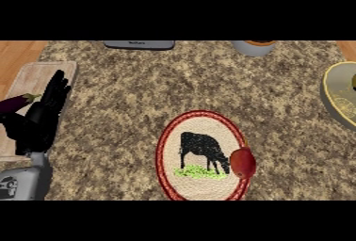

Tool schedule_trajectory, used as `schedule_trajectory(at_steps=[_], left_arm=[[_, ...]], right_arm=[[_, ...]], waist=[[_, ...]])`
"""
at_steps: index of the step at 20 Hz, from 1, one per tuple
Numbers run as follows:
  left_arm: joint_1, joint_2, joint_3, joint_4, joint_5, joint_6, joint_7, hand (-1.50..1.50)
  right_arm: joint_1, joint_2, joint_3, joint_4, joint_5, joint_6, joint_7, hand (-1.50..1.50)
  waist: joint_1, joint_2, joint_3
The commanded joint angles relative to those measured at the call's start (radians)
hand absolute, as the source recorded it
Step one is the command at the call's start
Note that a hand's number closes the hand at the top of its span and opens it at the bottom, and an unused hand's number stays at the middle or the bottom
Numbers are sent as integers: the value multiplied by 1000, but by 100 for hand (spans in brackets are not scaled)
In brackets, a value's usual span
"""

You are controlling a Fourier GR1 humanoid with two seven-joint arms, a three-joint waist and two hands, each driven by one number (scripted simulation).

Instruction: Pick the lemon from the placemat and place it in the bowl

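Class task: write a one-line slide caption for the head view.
Left hand rests open at the left; a red fruit sits on the cow placemat's right edge.

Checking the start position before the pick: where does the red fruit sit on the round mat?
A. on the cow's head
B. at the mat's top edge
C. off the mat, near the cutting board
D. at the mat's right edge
D: the fruit overlaps the mat's red right rim, beside the cow picture.
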Motion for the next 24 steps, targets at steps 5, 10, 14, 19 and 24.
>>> schedule_trajectory(at_steps=[5, 10, 14, 19, 24], left_arm=[[-29, 7, 12, -2, 6, 1, 19, 0], [-12, -9, -9, -3, -16, 12, 10, 0], [-12, 5, 13, -20, 11, -1, 26, 0], [8, 7, 16, -37, 8, 2, 33, 0], [-9, -1, 13, -39, 6, 12, 51, 0]], right_arm=[[-26, -34, -21, 232, 1, 103, -159, -150], [-67, -12, -180, 256, -166, 167, -243, -150], [-92, -39, -363, 280, -352, 239, -283, -150], [-45, -194, -475, 341, -461, 436, -277, -150], [105, -262, -483, 369, -468, 557, -323, -150]], waist=[[7, 6, 4], [-6, 0, 5], [-21, -6, 6], [-19, -1, 7], [-28, -2, 6]])
